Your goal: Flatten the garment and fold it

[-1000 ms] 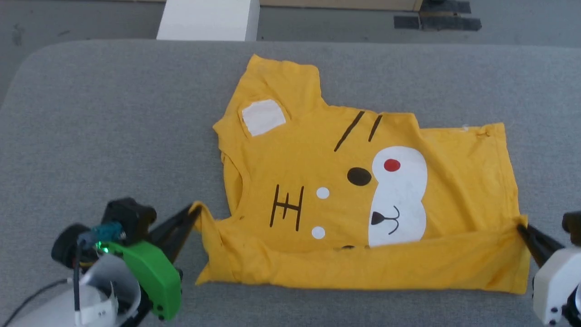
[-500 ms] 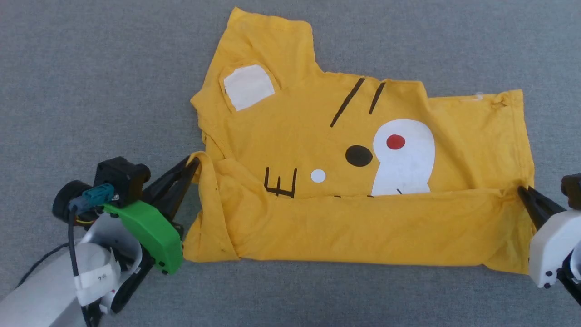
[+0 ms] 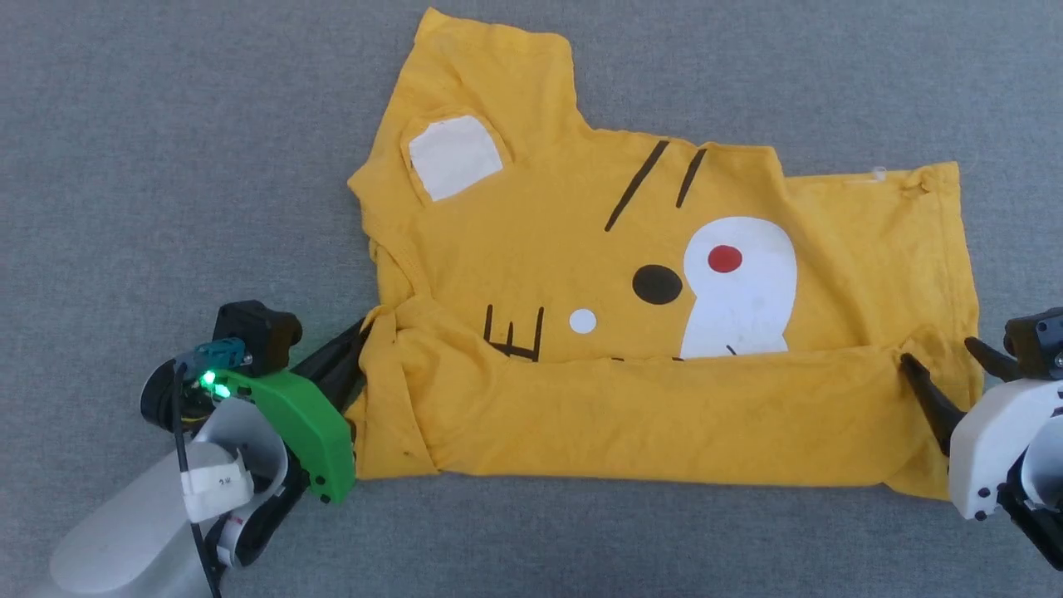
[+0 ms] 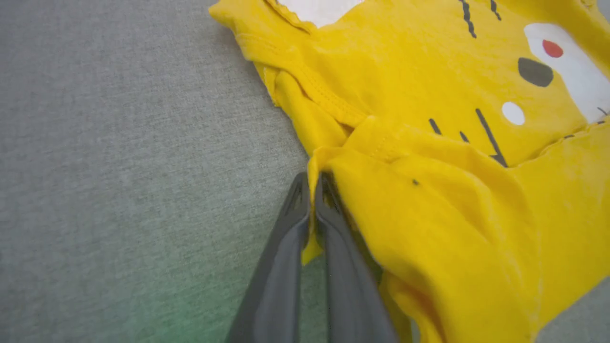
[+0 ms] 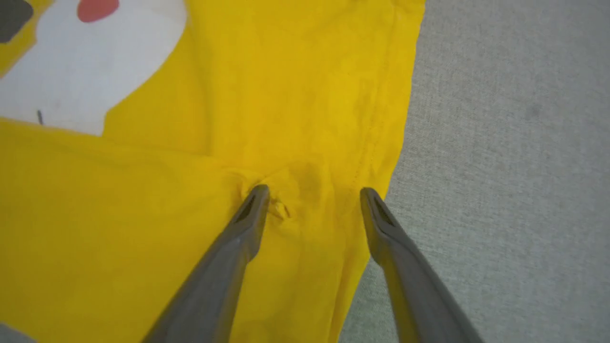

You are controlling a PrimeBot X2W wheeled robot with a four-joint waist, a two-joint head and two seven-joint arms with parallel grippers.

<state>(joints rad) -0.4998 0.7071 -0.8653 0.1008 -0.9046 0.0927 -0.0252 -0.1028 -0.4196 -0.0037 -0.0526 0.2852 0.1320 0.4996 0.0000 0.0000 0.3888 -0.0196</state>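
- Two tools flank the garment (image 3: 548, 224), spread on the grey counter (image 3: 166, 149), its near strip folded toward the far edge.
- Left tool (image 4: 312, 183) pinches the fold's corner; right tool (image 5: 314, 195) gapes, empty.
- Best set the left corner down level, then release without dragging.

My left end effector (image 3: 361, 336) sits lower left, pale forearm angling in from the bottom corner, both dark fingers pinched tight on the garment (image 3: 540, 224) edge. My right end effector (image 3: 938, 353), lower right, has its fingers spread wide.
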